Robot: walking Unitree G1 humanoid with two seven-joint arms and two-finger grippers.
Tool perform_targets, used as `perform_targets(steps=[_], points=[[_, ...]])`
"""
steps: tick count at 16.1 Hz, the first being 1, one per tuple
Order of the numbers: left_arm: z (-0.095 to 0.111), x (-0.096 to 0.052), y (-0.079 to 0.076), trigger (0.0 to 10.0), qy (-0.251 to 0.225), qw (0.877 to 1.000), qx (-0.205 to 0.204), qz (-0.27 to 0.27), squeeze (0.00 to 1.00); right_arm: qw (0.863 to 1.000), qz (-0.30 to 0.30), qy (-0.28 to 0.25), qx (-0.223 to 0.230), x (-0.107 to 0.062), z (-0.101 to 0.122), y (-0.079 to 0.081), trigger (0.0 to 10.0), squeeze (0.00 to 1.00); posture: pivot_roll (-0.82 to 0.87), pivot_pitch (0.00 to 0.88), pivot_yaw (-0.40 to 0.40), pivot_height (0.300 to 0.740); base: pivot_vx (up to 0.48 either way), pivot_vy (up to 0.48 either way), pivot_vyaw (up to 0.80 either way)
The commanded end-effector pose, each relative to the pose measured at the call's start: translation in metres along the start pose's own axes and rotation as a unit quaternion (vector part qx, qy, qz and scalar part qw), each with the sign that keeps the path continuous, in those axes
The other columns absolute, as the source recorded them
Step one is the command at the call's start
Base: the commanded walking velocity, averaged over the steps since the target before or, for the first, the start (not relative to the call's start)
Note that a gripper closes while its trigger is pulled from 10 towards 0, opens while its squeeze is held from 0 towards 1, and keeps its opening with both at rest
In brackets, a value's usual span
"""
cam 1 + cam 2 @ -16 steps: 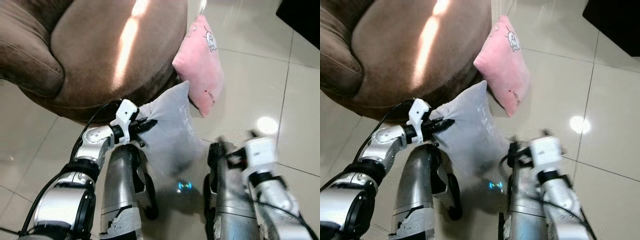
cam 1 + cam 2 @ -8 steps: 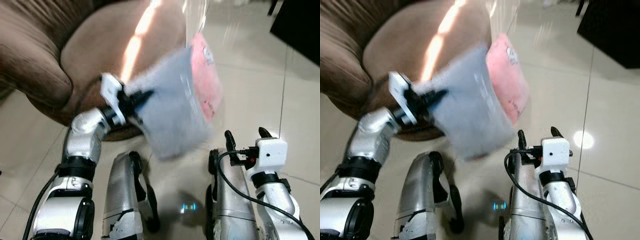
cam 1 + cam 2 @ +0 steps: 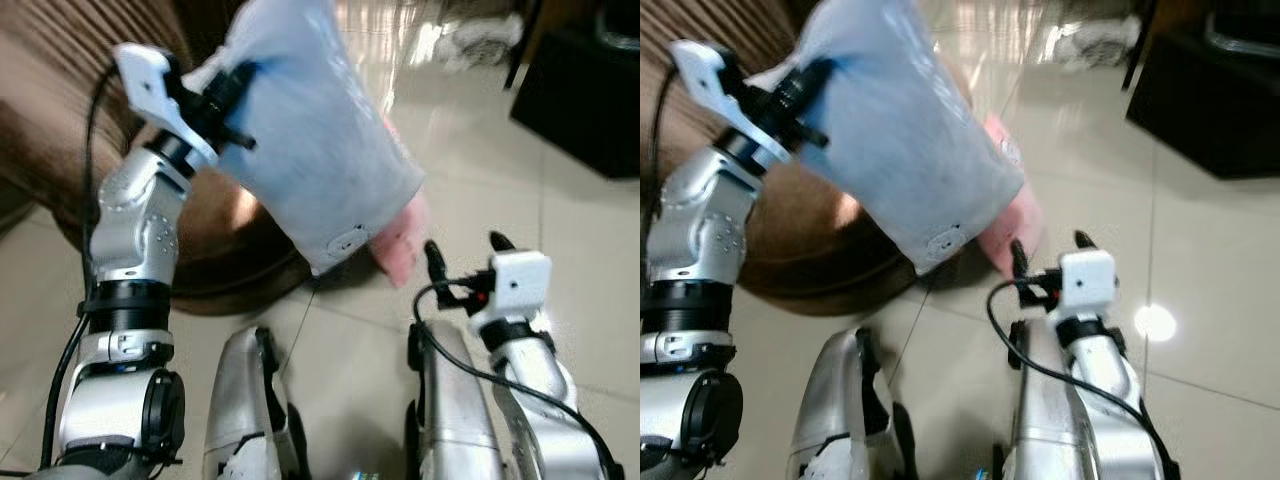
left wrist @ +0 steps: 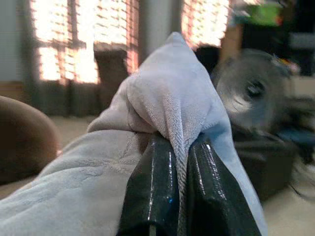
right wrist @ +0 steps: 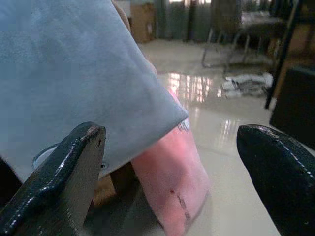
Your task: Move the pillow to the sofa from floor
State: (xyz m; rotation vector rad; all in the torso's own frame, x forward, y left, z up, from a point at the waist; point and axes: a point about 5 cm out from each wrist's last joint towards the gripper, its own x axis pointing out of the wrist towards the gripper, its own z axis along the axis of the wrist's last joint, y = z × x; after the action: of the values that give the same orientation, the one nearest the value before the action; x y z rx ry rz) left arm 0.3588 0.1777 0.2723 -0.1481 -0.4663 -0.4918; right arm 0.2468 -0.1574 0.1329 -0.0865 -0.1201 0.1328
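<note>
Left gripper [image 3: 235, 90], raised high on its silver arm, pinches one corner of the grey pillow [image 3: 320, 160] between its two black fingers [image 4: 152, 191], which are pressed together on a fold of the cloth. From this corner the grey pillow hangs clear of the floor, in front of and above the brown sofa [image 3: 60, 120]. Its cover is a soft, short-piled fabric, pale blue-grey, bunched at the held corner and spreading into a slack, roughly rectangular body; a small round mark sits near its lower edge.

Right gripper [image 3: 462, 255], low and to the right, has its fingers spread wide and holds nothing.

Behind the lifted pillow a pink pillow [image 3: 1010, 215], smooth and plump, leans on the glossy tiled floor [image 3: 560, 240] against the sofa's base. The sofa is rounded, with ribbed brown upholstery.

Judged progress: lifting is done; carrying over the seat and release are left. The pink pillow is not yet handled.
</note>
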Motion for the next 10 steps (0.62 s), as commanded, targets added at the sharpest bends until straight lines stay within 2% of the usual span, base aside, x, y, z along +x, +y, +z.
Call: perform_targets(steps=[1,5,6,7,8,10], points=[[0.017,-0.006,0.004,0.0,-0.030,0.999,0.009,0.033,0.00,1.000,0.010,0.005,0.008,0.004,0.000,0.008,10.0,0.00,-0.07,0.035,0.114,0.541,0.000,0.000,0.00],[0.008,-0.019,-0.008,0.0,-0.021,0.997,-0.019,0.073,0.00,1.000,0.015,0.016,0.013,0.012,-0.002,0.015,10.0,0.00,-0.06,0.013,0.098,0.571,0.000,0.000,0.00],[0.001,-0.022,-0.012,4.1,-0.003,0.995,-0.010,0.100,0.00,1.000,0.002,0.020,0.012,0.013,-0.003,0.011,10.0,0.00,-0.05,0.009,0.092,0.581,0.000,0.000,0.00],[-0.006,-0.024,-0.018,10.0,0.029,0.994,0.016,0.109,0.00,1.000,-0.010,0.023,0.016,0.015,-0.004,0.008,10.0,0.00,-0.04,0.005,0.089,0.591,0.000,0.000,0.00],[-0.014,-0.026,-0.024,10.0,0.061,0.993,0.035,0.097,0.00,0.999,-0.013,0.024,0.021,0.017,-0.004,0.007,10.0,0.00,-0.04,0.001,0.088,0.601,0.000,0.000,0.00],[-0.026,-0.035,-0.026,10.0,0.092,0.991,0.028,0.095,0.00,0.999,0.001,0.033,0.018,0.019,-0.006,0.012,10.0,0.00,-0.04,0.002,0.084,0.611,0.000,0.000,0.00]])
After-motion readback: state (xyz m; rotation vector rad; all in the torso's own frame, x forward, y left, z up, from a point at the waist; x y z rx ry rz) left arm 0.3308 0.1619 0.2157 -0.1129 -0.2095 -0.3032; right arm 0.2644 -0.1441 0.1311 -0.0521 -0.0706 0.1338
